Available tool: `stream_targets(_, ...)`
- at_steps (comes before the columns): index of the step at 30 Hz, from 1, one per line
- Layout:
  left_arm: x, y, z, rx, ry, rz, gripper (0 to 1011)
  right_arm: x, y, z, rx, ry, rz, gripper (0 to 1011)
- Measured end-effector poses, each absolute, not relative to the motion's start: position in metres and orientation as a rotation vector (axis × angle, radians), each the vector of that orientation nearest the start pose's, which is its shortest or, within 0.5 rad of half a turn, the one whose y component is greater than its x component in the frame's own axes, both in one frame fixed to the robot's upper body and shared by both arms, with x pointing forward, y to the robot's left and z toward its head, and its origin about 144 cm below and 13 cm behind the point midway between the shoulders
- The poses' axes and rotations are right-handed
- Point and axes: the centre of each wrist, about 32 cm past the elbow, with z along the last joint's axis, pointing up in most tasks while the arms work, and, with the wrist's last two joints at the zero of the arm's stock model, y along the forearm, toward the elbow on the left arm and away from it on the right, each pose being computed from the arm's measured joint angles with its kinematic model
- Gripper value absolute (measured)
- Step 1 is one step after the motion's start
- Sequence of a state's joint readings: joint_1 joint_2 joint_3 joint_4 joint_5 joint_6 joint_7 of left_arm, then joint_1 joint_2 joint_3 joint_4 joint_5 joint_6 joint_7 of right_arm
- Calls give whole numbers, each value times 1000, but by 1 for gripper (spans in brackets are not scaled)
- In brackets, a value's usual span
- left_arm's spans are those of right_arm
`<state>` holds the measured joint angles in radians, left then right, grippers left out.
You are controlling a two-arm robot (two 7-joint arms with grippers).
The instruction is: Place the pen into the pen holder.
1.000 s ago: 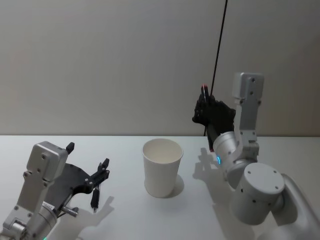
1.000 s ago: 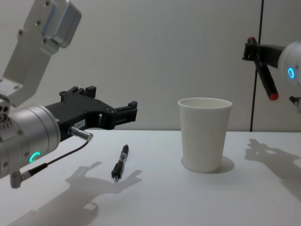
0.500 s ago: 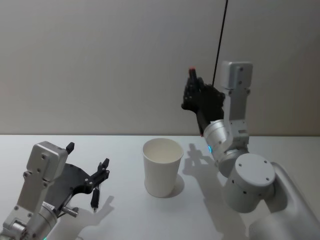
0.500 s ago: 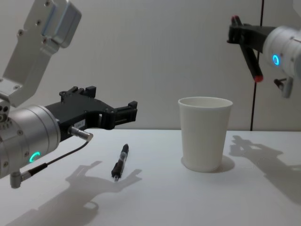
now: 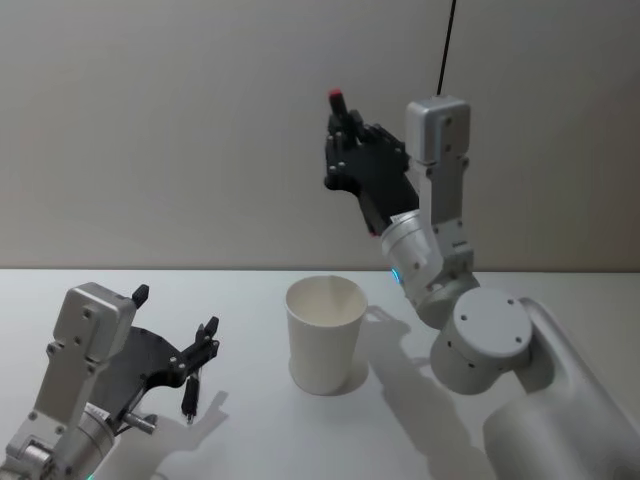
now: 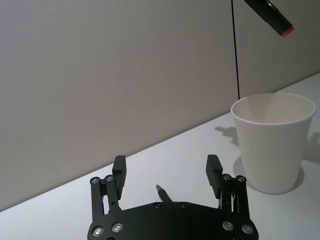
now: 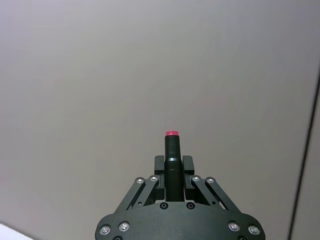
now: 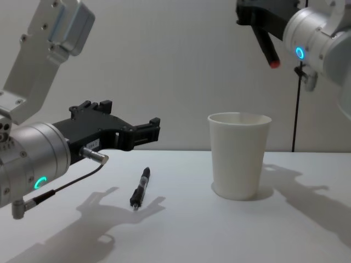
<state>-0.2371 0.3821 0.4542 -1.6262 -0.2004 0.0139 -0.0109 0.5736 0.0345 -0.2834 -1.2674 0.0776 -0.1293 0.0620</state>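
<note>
White pen holder (image 8: 238, 159) is waiting empty, drop not yet made

Nearest, toward the left side of the table (image 8: 192, 233), the left end effector (image 6: 166, 164) is hovering with its fingers spread above a black pen (image 8: 140, 189) that is lying flat. Farther in, around the table's middle, the pen holder is standing upright. Beyond and well above it, the right end effector (image 7: 172, 162) is pinching a red-tipped pen (image 8: 267, 49), red end pointing down. The pickup looks done. Lowering the pen and releasing it into the holder are remaining.
</note>
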Motion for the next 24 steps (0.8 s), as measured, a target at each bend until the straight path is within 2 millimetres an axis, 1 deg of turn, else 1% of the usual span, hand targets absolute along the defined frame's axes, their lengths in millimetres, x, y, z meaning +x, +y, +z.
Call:
stream_targets(10, 492, 198, 1204, 61, -268, 1124, 1003, 602, -156, 1275, 203, -408, -1088, 207)
stream_targets(24, 492, 198, 1204, 61, -268, 1124, 1004, 592, -163, 1268, 119, -397, -1052, 207)
